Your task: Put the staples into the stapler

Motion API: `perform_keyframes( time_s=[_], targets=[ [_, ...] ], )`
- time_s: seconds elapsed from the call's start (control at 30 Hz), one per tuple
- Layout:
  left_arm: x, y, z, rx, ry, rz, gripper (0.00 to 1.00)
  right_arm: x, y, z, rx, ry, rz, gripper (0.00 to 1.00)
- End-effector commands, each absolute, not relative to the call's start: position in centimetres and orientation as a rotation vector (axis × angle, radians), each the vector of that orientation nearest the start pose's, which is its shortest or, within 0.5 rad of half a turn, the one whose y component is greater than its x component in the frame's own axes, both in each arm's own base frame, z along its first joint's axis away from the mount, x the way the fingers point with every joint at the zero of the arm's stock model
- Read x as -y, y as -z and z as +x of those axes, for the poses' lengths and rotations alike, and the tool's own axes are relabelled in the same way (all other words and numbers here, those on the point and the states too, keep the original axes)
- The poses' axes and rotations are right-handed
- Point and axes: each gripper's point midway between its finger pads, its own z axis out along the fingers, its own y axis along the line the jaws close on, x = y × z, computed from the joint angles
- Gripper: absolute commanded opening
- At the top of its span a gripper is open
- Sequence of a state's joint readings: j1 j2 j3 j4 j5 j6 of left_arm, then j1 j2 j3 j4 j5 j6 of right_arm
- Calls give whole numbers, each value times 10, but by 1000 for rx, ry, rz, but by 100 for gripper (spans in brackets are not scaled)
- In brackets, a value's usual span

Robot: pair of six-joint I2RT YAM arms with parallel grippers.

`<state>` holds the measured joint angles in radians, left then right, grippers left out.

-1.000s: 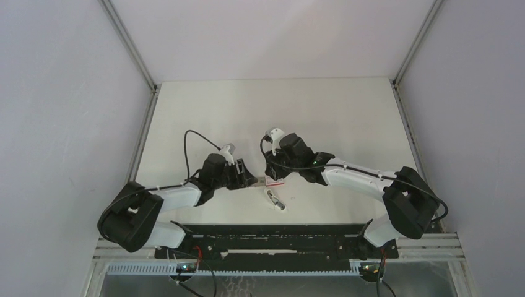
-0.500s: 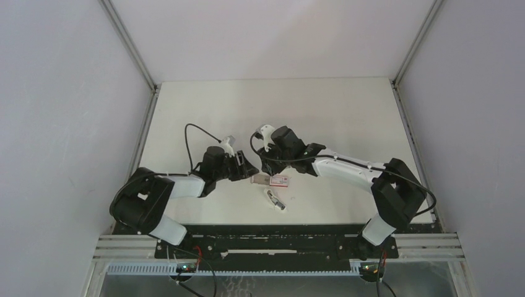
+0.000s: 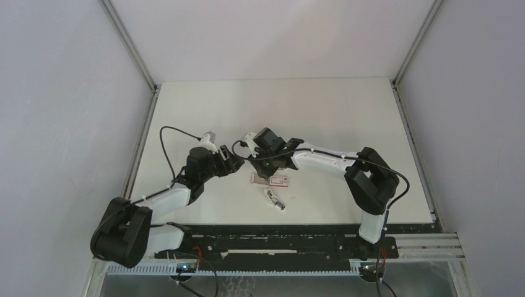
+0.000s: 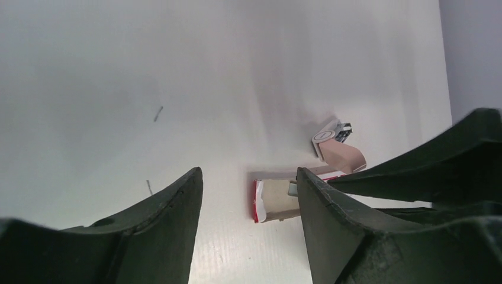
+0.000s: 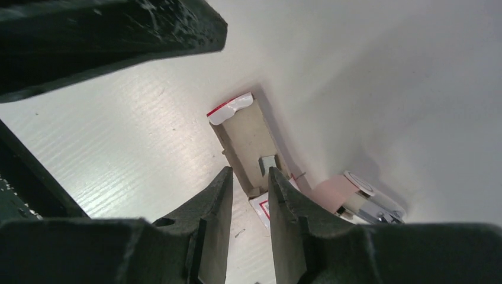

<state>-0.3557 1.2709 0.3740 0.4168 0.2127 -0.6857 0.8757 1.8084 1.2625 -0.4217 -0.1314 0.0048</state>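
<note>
The red-and-white staple box (image 3: 277,180) lies on the table with its cardboard tray (image 3: 256,179) slid out to the left. A small grey staple strip (image 5: 267,163) lies in the tray (image 5: 248,139). The pink-and-white stapler (image 3: 275,201) lies just in front of the box; it also shows in the left wrist view (image 4: 337,151) and the right wrist view (image 5: 355,198). My left gripper (image 3: 233,164) is open and empty, left of the tray (image 4: 275,200). My right gripper (image 5: 250,174) hovers over the tray's inner end, jaws a narrow gap apart, holding nothing.
Single loose staples lie on the white table (image 4: 158,112) (image 4: 149,186) (image 5: 240,232). My left gripper's finger (image 5: 118,29) shows close by in the right wrist view. Grey walls enclose the table on three sides.
My left gripper has risen from the box's tray and drawn back to the left. My right gripper has moved left, over the slid-out tray.
</note>
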Motion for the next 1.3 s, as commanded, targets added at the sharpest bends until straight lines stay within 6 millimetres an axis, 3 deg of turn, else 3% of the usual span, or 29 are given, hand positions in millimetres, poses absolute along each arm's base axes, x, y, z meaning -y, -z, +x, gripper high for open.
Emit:
perform_keyframes(
  time_s=[0.0,0.5,0.97,1.27],
  targets=[
    [156,-81,294,-2115,724,-194,65,-352,-69,258,-2312,-448,-1240,27],
    [122,-119,286,-2028,540,-153,83,-354,-42,262,-2375,-327,-1351,28],
    [116,-119,286,-2015,510,-156,84,-346,-31,268,-2392,-225,-1380,28],
    [114,-118,286,-2017,497,-158,85,-344,-23,261,-2405,-214,-1430,27]
  ],
)
